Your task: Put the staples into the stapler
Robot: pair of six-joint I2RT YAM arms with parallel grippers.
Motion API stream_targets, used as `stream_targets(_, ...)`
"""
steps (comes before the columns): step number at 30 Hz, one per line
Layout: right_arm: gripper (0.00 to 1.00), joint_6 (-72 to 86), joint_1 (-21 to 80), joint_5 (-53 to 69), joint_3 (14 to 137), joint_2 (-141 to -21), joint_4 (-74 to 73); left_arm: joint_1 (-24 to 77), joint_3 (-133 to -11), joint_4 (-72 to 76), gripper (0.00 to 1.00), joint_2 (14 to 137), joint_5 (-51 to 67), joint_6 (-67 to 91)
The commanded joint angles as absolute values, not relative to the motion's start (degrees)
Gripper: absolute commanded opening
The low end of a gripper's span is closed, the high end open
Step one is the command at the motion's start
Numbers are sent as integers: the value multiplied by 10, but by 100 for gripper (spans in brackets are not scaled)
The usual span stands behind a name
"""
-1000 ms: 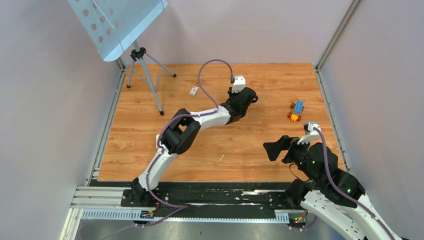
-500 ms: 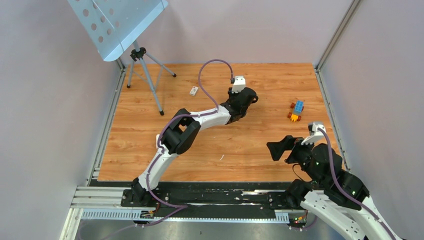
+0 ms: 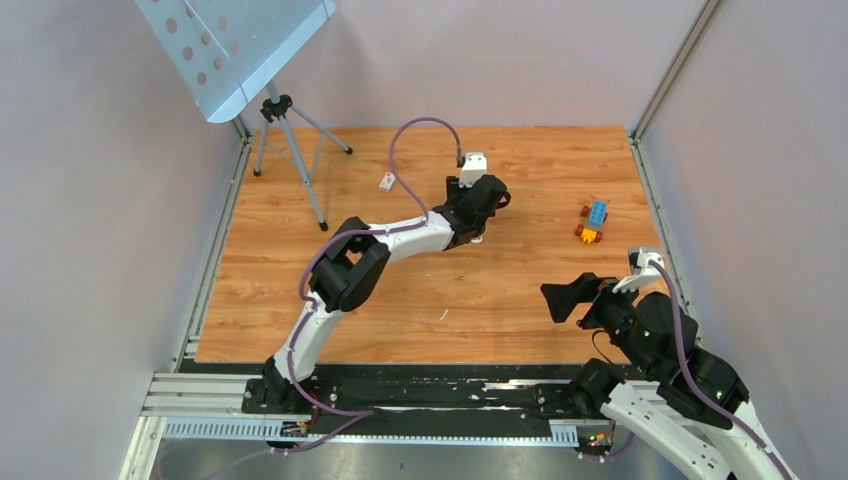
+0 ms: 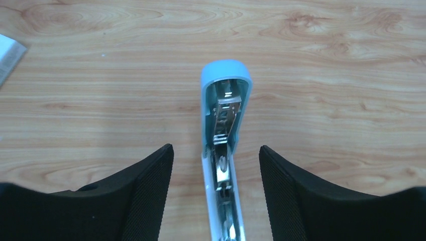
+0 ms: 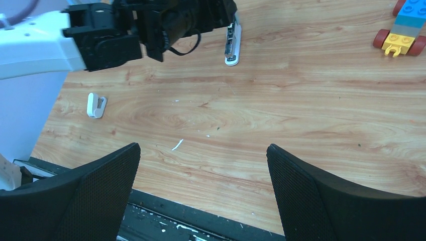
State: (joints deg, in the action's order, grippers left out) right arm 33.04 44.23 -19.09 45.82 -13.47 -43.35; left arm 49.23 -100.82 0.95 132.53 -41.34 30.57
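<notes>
Straddling the flipped-open stapler (image 4: pixel 222 145), the released left hand (image 4: pixel 216 148) mostly hides it overhead.

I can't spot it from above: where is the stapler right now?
The stapler lies open on the table between the spread fingers of the left gripper, left of the toy bricks.

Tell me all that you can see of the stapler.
The stapler is small and slim and lies flat on the wooden table. It is swung open: its pale blue plastic top faces hollow side up, with shiny metal parts inside, and the white base with a metal channel runs toward the wrist. It lies between the open fingers of the left gripper, which do not touch it.
</notes>
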Motion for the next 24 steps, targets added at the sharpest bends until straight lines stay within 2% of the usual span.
stream_targets(1,100,326,443,-188,456,-126,-448,495,-950,18,68,1217,-390,307)
stream_targets(6,100,322,443,-192,455,-120,-448,494,-874,-30,98,1117,-382,311)
stream_targets(7,100,323,444,-192,455,-119,-449,494,-866,-54,99,1103,-387,315)
stream_targets(11,100,332,443,-185,448,-109,-450,490,-843,-182,100,1044,-430,355)
stream_targets(15,100,343,444,-174,436,-94,-450,465,-786,-293,100,977,-381,372)
stream_targets(24,99,356,443,-175,410,-80,-445,361,-522,-312,99,720,-394,434)
